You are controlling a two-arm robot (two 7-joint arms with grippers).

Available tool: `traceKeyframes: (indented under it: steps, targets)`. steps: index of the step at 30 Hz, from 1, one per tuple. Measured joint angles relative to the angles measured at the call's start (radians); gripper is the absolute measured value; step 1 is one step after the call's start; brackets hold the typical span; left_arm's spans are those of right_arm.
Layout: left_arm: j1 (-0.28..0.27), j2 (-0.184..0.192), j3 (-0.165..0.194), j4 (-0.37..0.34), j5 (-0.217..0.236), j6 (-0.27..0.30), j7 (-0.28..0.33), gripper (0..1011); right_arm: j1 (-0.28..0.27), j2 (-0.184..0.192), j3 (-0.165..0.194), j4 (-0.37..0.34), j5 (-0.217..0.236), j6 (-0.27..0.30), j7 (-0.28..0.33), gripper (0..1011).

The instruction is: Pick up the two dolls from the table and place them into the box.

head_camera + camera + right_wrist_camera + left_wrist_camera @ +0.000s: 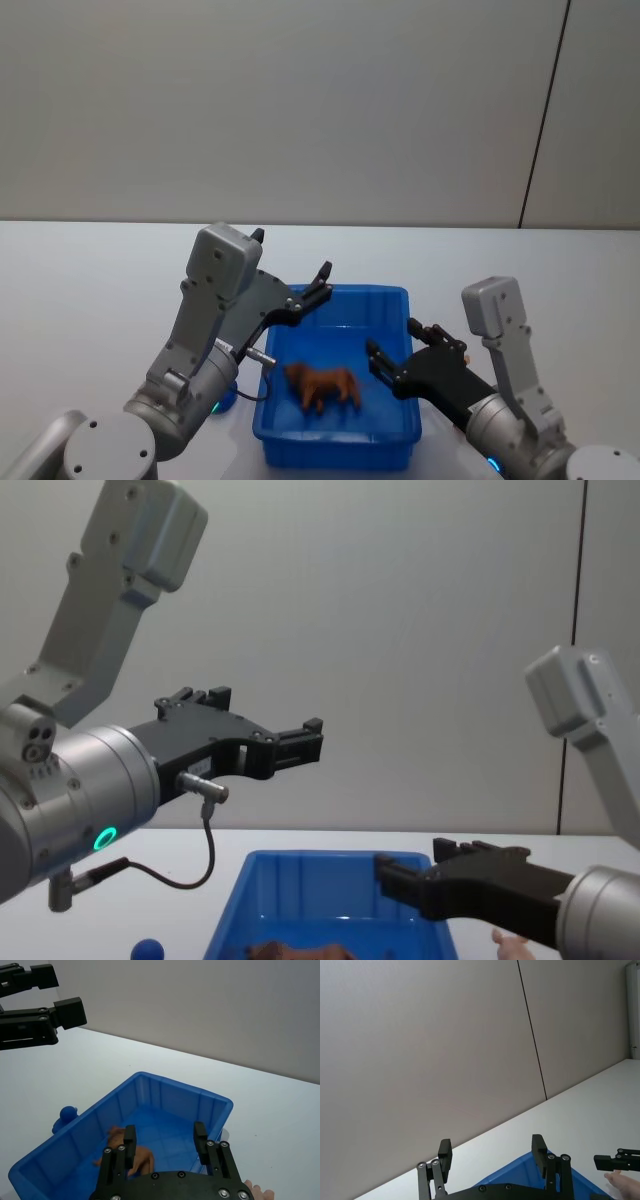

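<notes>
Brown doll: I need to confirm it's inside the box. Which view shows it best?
The head view: the brown doll is in full view on the floor of the box. The right wrist view shows it partly behind the right gripper; the chest view catches just its top at the bottom edge.

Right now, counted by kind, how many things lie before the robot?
Blue box: 1
Dolls: 2 (brown doll in the box, pink doll outside it)
Blue toy duck: 1
Total: 4

The rectangular bright blue plastic box (335,450) has smooth, slightly glossy walls. The dark brown shaggy doll (322,385) looks rough-coated. The flat white table (100,290) is matt.
</notes>
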Motion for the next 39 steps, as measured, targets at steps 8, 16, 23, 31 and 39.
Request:
traceKeyframes:
  steps: [8, 16, 23, 31, 39]
  targets:
    - [0.0, 0.0, 0.0, 0.0, 0.0, 0.0, 0.0, 1003, 0.006, -0.008, -0.004, 0.012, -0.01, 0.011, -0.02, 858]
    - [0.0, 0.0, 0.0, 0.0, 0.0, 0.0, 0.0, 1003, -0.005, -0.005, 0.003, 0.001, -0.008, 0.02, -0.082, 1001]
    - [0.0, 0.0, 0.0, 0.0, 0.0, 0.0, 0.0, 1003, -0.03, 0.009, 0.016, -0.026, 0.002, 0.031, -0.157, 1001]
    - [0.0, 0.0, 0.0, 0.0, 0.0, 0.0, 0.0, 1003, -0.054, 0.022, 0.028, -0.045, 0.004, 0.053, -0.221, 1001]
    - [0.0, 0.0, 0.0, 0.0, 0.0, 0.0, 0.0, 1003, -0.071, 0.028, 0.033, -0.047, 0.0, 0.068, -0.255, 1001]
